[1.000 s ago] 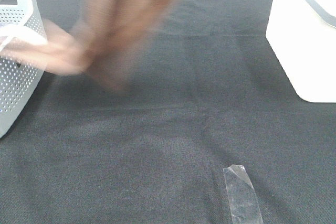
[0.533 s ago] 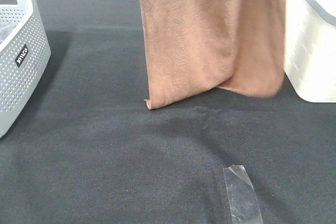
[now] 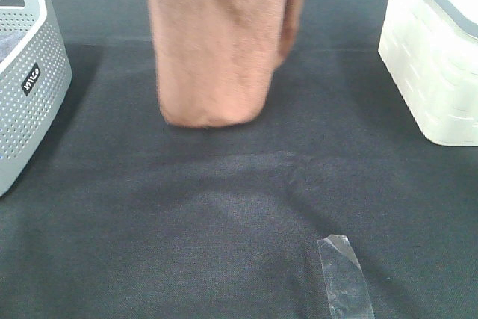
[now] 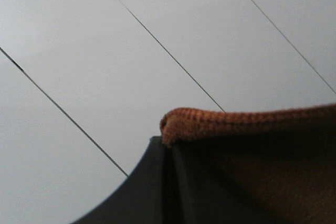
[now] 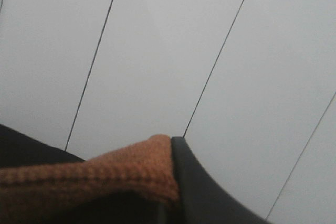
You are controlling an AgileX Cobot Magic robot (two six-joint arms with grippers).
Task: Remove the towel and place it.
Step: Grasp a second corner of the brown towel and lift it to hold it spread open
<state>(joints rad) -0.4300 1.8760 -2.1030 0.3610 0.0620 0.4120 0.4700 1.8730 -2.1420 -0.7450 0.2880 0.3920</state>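
Note:
The brown towel (image 3: 213, 42) hangs in the air above the black table cloth (image 3: 224, 214), its lower edge off the cloth, its top beyond the frame. Both grippers are out of the exterior high view. In the left wrist view a hemmed corner of the towel (image 4: 247, 121) sits pinched at the dark finger (image 4: 152, 182) of the left gripper. In the right wrist view another hemmed corner (image 5: 121, 174) is clamped against the dark finger (image 5: 202, 192) of the right gripper. Both wrist cameras face a pale panelled surface.
A grey perforated basket (image 3: 26, 87) stands at the left edge. A white basket (image 3: 437, 65) stands at the right edge. A strip of clear tape (image 3: 343, 274) lies on the cloth near the front.
The towel swung out from the grey basket, hung spread wide toward the right, and now hangs narrower, further left and higher off the cloth.

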